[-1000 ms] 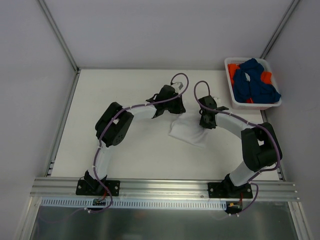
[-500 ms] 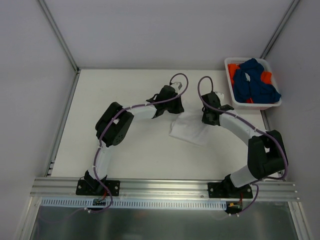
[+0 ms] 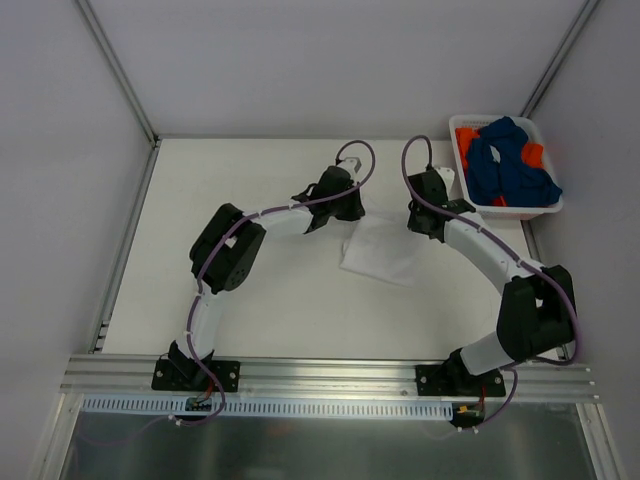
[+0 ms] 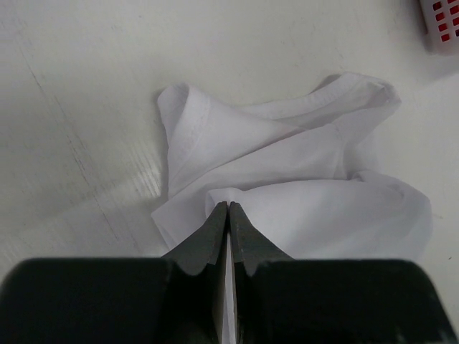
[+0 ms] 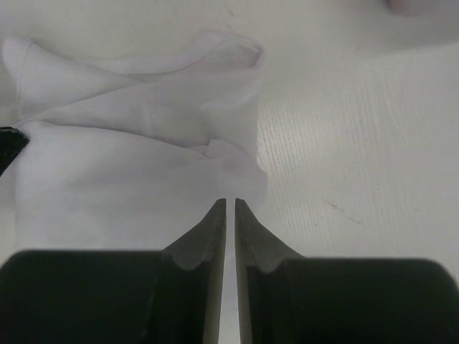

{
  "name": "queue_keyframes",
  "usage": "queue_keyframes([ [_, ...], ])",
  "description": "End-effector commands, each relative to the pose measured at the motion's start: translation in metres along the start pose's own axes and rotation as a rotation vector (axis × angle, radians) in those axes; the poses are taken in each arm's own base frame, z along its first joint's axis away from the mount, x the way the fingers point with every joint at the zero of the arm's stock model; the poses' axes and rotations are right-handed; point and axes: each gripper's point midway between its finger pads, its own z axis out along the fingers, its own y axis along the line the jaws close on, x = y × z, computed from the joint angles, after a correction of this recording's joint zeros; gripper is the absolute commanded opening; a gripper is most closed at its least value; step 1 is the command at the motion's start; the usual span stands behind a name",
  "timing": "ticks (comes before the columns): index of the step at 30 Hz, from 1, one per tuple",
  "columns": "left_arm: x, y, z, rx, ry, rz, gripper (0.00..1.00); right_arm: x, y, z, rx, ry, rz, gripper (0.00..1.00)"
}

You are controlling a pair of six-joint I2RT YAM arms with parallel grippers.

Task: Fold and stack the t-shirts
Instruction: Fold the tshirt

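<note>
White t-shirt [image 3: 385, 256] is lying loosely bunched on the table [image 3: 250, 180], about mid-table and slightly right of centre, between the two arms' wrists. It is nearly the same colour as the tabletop, so its outline is faint from above. Left gripper [image 4: 228, 209] is sitting at the shirt's left far corner with its fingers pressed fully together. A fold of the white cloth is wrapping right around the tips, so it is clamping on the shirt. Right gripper [image 5: 229, 203] is sitting at the shirt's right far corner with its fingers almost together, only a thin slit showing between them. The tips are raised clear of the same shirt, so it is not pinching cloth. In both wrist views the shirt is showing loose folds and a rolled hem running across its far edge, and it is not lying flat. Blue shirts [image 3: 510, 165] and orange shirts [image 3: 466, 140] are sitting heaped in the white basket [image 3: 512, 213] at the far right corner of the table, with the blue ones piling above the rim. The basket is standing near the right gripper but apart from the white shirt.
</note>
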Motion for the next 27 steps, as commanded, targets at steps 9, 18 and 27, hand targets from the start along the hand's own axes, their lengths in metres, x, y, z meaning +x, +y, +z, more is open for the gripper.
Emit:
queue_keyframes([
  [9, -0.071, -0.009, -0.014, 0.019, -0.149, -0.02, 0.02, 0.005, 0.003, 0.033, 0.029, 0.052, -0.021, 0.12],
  [18, -0.074, -0.007, 0.003, 0.029, -0.148, -0.028, 0.02, 0.005, 0.007, 0.047, 0.028, 0.072, -0.019, 0.12],
  [27, -0.069, 0.012, 0.017, -0.043, -0.122, -0.021, 0.99, 0.007, 0.008, 0.057, 0.035, 0.081, -0.023, 0.12],
])
